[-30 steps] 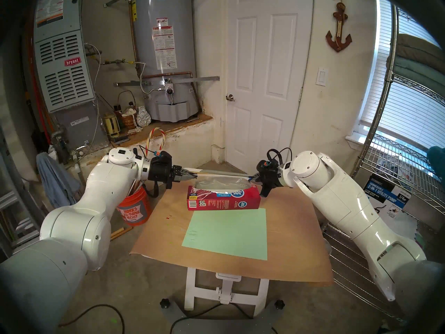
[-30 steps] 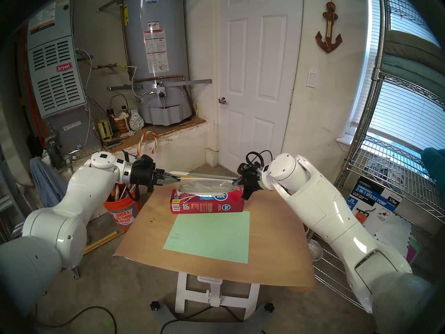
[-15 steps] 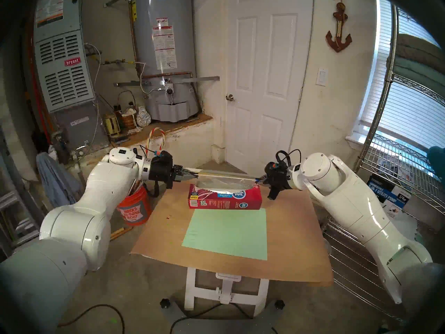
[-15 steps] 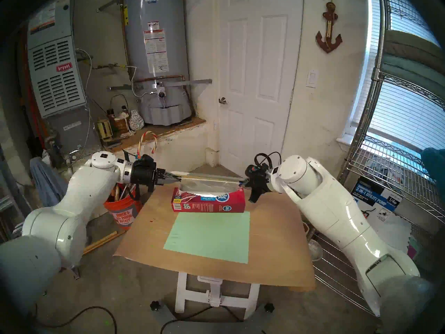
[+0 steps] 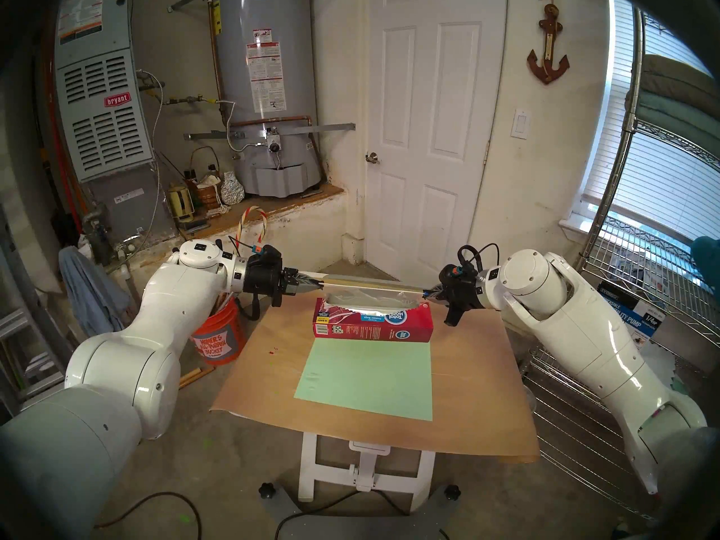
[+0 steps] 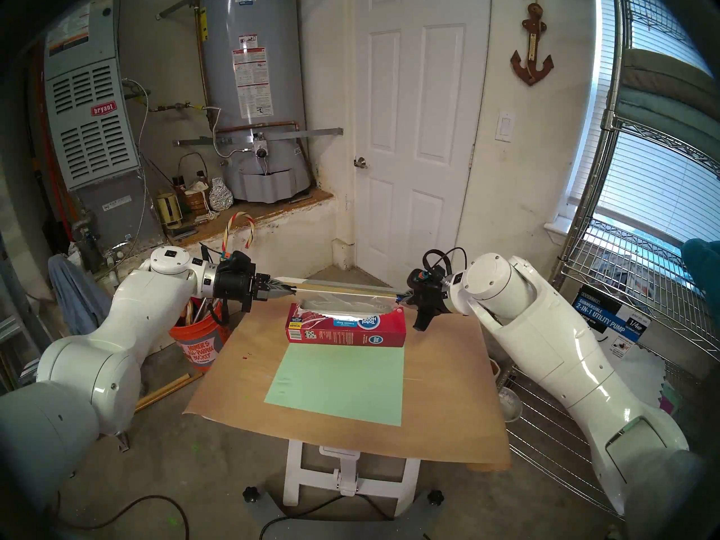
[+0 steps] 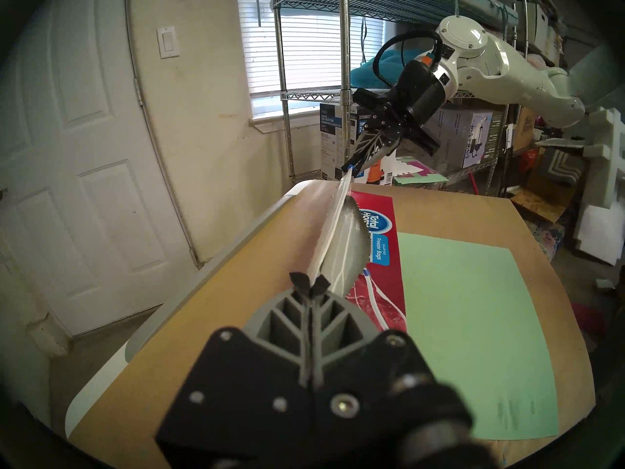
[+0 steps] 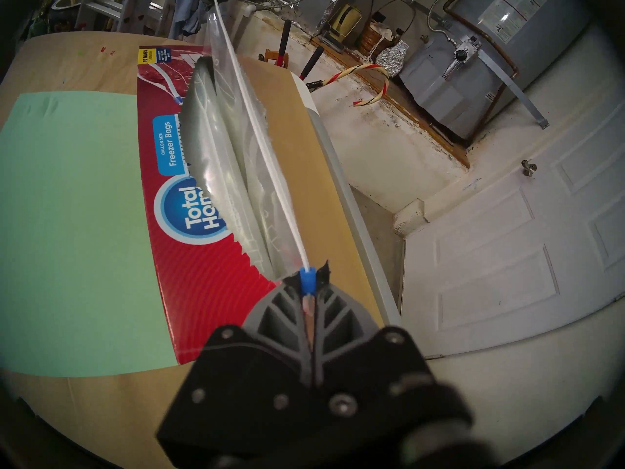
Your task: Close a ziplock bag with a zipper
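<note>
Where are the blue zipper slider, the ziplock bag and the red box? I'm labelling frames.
blue zipper slider (image 8: 308, 281), right wrist view, on its blue body.
ziplock bag (image 8: 236, 174), right wrist view, on its clear side.
red box (image 5: 405, 327), head view, on its front face.

My table (image 5: 471, 406) is covered in brown paper. A pale green sheet (image 5: 366, 375) lies flat at its centre, and the red box of freezer bags (image 5: 374, 325) lies on its side at twelve o'clock, touching the sheet's far edge.
</note>
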`<action>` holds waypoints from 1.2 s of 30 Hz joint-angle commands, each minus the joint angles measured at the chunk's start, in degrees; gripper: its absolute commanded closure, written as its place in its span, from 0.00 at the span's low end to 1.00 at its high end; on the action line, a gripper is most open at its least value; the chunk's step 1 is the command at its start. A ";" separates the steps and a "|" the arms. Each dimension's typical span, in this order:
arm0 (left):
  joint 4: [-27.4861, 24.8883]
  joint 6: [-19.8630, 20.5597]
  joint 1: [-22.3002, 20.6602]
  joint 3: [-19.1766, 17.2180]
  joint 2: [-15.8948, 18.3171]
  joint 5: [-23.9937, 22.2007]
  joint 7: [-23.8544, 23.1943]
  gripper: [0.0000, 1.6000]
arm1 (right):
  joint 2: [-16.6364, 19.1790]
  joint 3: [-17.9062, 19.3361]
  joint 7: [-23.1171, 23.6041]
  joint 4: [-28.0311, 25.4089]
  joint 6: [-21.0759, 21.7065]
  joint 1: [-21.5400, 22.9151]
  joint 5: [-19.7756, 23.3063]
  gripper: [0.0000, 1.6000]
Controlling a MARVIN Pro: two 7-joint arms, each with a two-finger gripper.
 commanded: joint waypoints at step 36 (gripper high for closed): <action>-8.70 1.35 -1.38 -10.66 -6.92 -14.41 7.78 1.00 | -11.48 18.91 -10.77 -5.88 9.86 1.79 15.90 0.00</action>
